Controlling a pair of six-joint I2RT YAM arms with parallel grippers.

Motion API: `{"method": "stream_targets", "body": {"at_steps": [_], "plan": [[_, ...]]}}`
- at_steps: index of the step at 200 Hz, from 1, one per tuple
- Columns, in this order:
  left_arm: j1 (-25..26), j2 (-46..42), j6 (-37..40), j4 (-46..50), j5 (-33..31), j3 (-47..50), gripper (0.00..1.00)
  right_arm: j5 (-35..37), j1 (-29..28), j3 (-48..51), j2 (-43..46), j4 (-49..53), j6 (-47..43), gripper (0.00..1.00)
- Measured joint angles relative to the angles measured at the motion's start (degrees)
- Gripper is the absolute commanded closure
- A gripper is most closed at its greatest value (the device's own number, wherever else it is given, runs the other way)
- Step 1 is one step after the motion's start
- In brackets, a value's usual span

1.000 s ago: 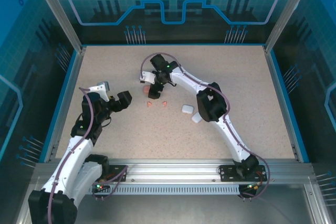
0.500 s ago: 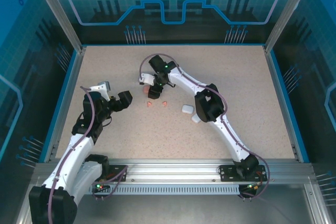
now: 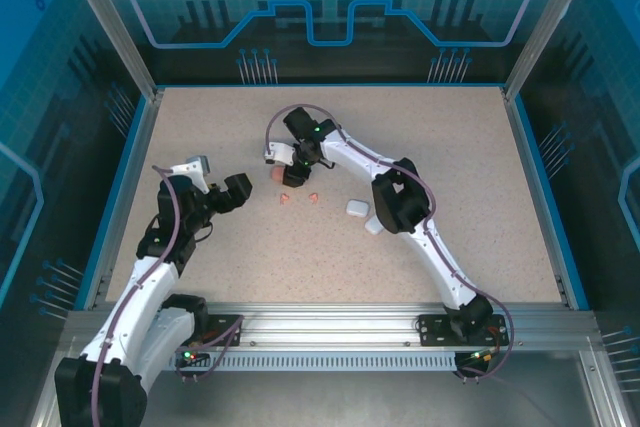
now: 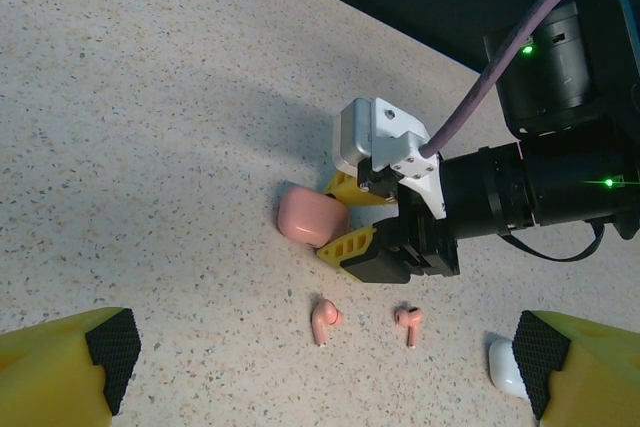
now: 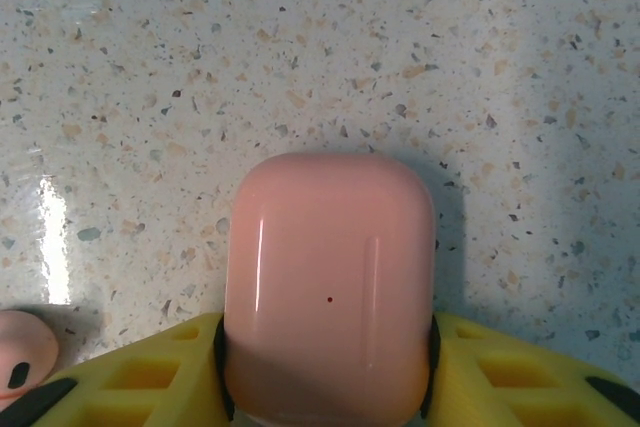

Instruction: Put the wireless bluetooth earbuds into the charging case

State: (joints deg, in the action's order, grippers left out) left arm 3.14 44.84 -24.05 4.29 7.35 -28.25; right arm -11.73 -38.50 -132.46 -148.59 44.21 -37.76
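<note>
left wrist view: the salmon-pink rounded plastic charging case (image 4: 303, 215) is partly hidden between the yellow fingers (image 4: 350, 247) of the right gripper (image 4: 333, 219). a white plastic object (image 4: 503, 367) is half hidden behind a finger (image 4: 585, 372) of the left gripper (image 4: 327, 352). right wrist view: a salmon-pink plastic earbud (image 5: 22, 365) is cut by the left edge.

closed pink case (image 4: 305, 217) near two pink earbuds (image 4: 323, 320)

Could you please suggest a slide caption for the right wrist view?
Right gripper clasps the pink charging case on the table, a pink earbud beside it.
</note>
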Motion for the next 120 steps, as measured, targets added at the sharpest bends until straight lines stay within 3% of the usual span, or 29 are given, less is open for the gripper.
{"method": "stream_targets", "body": {"at_steps": [53,120], "plan": [[0.0,-0.7,-2.8,-0.7,3.3,0.8,0.01,1.0,-0.1,14.9,10.0,-6.7,0.0,0.57],[0.0,0.6,-7.6,-5.5,15.8,1.1,0.05,1.4,-0.2,46.1,40.7,-19.7,0.0,0.57]]}}
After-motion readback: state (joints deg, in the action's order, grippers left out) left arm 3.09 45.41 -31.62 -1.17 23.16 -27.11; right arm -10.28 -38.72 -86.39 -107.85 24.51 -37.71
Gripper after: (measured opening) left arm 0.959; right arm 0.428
